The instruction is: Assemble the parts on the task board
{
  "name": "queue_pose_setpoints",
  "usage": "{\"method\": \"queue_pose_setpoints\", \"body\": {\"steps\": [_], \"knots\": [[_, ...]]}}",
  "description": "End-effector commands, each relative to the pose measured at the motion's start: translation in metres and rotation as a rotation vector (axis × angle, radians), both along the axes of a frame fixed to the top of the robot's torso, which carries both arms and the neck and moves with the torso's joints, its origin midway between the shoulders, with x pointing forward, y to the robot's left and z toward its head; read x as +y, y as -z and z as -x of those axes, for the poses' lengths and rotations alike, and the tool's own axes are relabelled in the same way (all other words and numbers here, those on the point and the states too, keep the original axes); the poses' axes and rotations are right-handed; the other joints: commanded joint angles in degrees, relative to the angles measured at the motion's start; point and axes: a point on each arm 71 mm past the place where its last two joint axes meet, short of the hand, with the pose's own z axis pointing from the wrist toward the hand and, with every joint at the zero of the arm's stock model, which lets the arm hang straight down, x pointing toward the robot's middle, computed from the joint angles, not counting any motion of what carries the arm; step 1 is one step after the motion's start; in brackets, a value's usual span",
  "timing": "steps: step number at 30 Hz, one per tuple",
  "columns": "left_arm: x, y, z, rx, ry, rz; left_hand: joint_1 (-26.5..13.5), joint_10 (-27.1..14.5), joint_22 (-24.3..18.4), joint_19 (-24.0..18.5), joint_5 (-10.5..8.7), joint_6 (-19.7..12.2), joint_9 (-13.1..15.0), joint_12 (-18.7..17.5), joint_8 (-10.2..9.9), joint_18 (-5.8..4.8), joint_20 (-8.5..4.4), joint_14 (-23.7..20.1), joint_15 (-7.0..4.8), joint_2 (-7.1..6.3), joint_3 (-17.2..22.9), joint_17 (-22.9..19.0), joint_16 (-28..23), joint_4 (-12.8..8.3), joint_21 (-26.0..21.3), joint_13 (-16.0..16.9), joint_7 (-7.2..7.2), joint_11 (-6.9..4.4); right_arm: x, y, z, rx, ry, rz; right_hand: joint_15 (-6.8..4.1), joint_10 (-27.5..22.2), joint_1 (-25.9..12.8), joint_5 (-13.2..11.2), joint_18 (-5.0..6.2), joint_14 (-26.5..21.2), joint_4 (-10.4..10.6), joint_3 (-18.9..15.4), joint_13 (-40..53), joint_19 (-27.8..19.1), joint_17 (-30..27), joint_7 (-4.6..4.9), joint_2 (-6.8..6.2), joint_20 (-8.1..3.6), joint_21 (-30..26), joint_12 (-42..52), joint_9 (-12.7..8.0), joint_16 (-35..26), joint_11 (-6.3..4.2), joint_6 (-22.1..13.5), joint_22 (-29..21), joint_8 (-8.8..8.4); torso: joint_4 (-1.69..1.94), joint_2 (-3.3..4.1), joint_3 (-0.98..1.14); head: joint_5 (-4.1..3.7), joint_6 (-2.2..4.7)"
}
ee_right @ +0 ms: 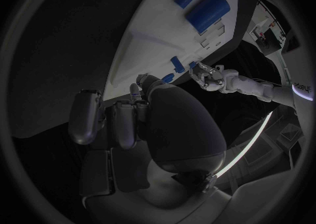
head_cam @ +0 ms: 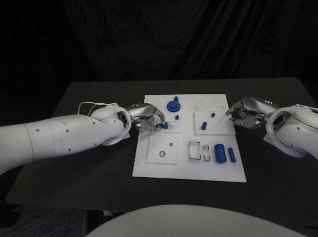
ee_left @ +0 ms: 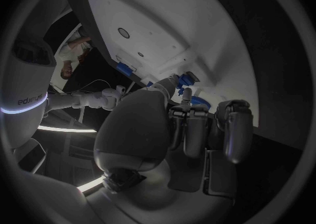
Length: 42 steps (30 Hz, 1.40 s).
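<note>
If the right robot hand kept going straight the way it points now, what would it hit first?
Probably the small blue peg standing on the task board. The right robot hand points left across the board's right edge toward it, though its height above the board is unclear.

We see a matt black table carrying a smooth white task board — seemingly plastic — with glossy blue parts. The left hand and right hand look metallic silver — the arm shells glossy white.

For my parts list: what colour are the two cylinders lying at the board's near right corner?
Blue. The two cylinders show best in the head view.
</note>
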Motion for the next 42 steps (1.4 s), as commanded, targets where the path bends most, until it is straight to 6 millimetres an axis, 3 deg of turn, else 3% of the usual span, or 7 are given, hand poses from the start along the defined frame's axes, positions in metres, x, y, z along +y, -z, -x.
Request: {"method": "queue_pose_setpoints", "body": {"steps": [1, 16, 28, 42], "knots": [[-0.0028, 0.0024, 0.0002, 0.014, -0.003, -0.012, -0.37, 6.19, 13.32, 3.11, 0.02, 0.8, -0.32, 0.2, 0.33, -0.33, 0.44, 6.05, 0.55, 0.3, -0.54, 15.1, 0.38, -0.03, -0.08, 15.03, 0.05, 0.4, -0.0003, 0.001, 0.001, 0.002, 0.005, 0.003, 0.42, -0.25, -0.63, 0.3, -0.02, 3.95, 0.1, 0.28, 3.96, -0.2, 7.22, 0.04, 0.03, 0.08, -0.33, -0.23, -0.06, -0.2, 0.02, 0.43, 9.78, -0.2, 0.03, -0.03, 0.09, 0.08, -0.01], [-0.0034, 0.0068, -0.003, 0.009, -0.011, -0.025, 1.34, 6.19, 13.31, 3.09, 1.32, 3.31, -1.74, 0.2, 0.81, -0.32, 0.45, 6.05, 0.45, 1.41, -0.8, 15.1, 0.38, -1.28, -0.1, 15.03, -0.22, 0.24, 0.0003, 0.0009, 0.0007, 0.0, 0.003, 0.001, 0.42, -0.25, -0.63, 0.3, -0.02, 3.95, 0.1, 0.28, 3.96, -0.2, 7.22, 0.04, 0.03, 0.08, -0.33, -0.23, -0.06, -0.2, 0.02, 0.43, 9.78, -0.2, 0.05, -0.12, 0.02, -0.02, -0.01], [-0.0012, 0.0073, -0.0007, -0.009, 0.0, -0.043, 3.25, 6.19, 13.31, 3.09, 1.6, 7.15, -1.83, 0.2, 3.21, -0.31, -0.18, 6.05, -0.28, 2.52, -1.06, 15.1, 0.38, -3.26, -0.11, 15.03, -1.17, -0.63, -0.0003, 0.0011, 0.0004, 0.004, 0.007, -0.006, 0.43, -0.28, -0.7, 0.31, -0.02, 3.93, 0.06, 0.3, 3.91, -0.21, 7.13, 0.03, -0.03, 0.08, -0.37, -0.26, -0.08, -0.3, 0.02, 0.45, 9.77, -0.21, -0.01, -0.13, 0.0, 0.26, -0.01], [0.0039, 0.0046, 0.0021, -0.059, 0.008, -0.007, 3.61, 6.19, 13.23, 2.96, 1.67, 9.83, -1.17, 0.2, 5.59, -0.26, -0.34, 6.05, -0.37, 3.5, -1.66, 15.1, 0.38, -3.94, -0.34, 15.03, -1.72, -0.68, -0.0015, 0.0011, 0.0004, 0.006, 0.012, -0.024, 0.42, -0.25, -0.69, 0.32, 0.0, 3.92, 0.03, 0.31, 3.94, -0.23, 7.11, 0.03, -0.06, 0.09, -0.42, -0.24, -0.08, -0.32, 0.01, 0.45, 9.76, -0.22, 0.05, -0.14, -0.01, 0.24, -0.01]]}}
